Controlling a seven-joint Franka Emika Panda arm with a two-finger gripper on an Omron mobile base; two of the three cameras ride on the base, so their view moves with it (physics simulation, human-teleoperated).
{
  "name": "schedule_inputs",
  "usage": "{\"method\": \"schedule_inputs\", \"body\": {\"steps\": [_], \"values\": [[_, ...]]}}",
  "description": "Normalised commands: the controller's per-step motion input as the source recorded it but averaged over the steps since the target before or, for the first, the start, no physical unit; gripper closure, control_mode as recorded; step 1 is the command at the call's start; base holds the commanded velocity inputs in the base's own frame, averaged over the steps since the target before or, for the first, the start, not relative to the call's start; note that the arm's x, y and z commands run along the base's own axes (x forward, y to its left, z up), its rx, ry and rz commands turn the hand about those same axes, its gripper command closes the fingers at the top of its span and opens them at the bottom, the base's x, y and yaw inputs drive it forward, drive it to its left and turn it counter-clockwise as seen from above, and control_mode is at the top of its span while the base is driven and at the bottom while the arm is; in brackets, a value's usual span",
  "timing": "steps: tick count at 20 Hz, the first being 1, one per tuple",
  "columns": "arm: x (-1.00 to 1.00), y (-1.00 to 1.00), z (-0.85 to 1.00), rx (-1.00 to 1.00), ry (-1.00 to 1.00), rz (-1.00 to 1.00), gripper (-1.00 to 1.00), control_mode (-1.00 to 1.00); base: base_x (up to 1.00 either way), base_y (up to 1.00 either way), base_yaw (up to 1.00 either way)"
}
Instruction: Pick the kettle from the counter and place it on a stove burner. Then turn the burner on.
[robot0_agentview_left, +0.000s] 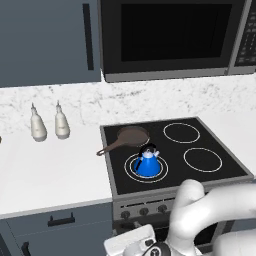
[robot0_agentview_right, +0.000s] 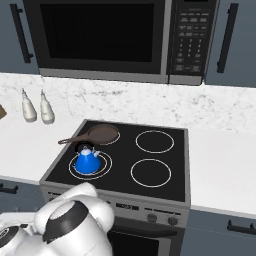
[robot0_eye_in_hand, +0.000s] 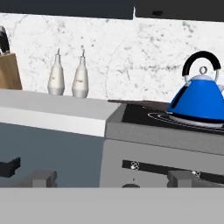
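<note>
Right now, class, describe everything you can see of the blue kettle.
The kettle is small, bright blue and cone-shaped, glossy like enamelled metal, with a black arched handle, a lid with a small knob and a short spout. It stands upright on the double-ringed front-left stove burner, whose rings are white. The frying pan lies just behind it. Nothing grips it.

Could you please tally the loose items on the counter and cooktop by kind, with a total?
Kettle, blue, standing on the double-ring burner: 1
Frying pan, dark brown, on the rear left of the cooktop: 1
Cream bottles, side by side on the counter: 2
Knife block, wooden: 1
Total: 5
</note>
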Motion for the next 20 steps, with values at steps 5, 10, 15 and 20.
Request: {"method": "schedule_inputs", "body": {"steps": [5, 10, 15, 20], "values": [[0.00, -0.28, 0.00, 0.11, -0.10, 0.00, -1.00, -1.00, 0.00, 0.00, 0.00], [0.04, -0.29, 0.00, 0.22, -0.03, 0.00, -1.00, -1.00, 0.00, 0.00, 0.00], [0.11, -0.28, 0.00, 0.24, -0.03, 0.01, -1.00, -1.00, 0.00, 0.00, 0.00], [0.31, -0.11, 0.00, 0.17, -0.03, 0.00, -1.00, -1.00, 0.00, 0.00, 0.00]]}}
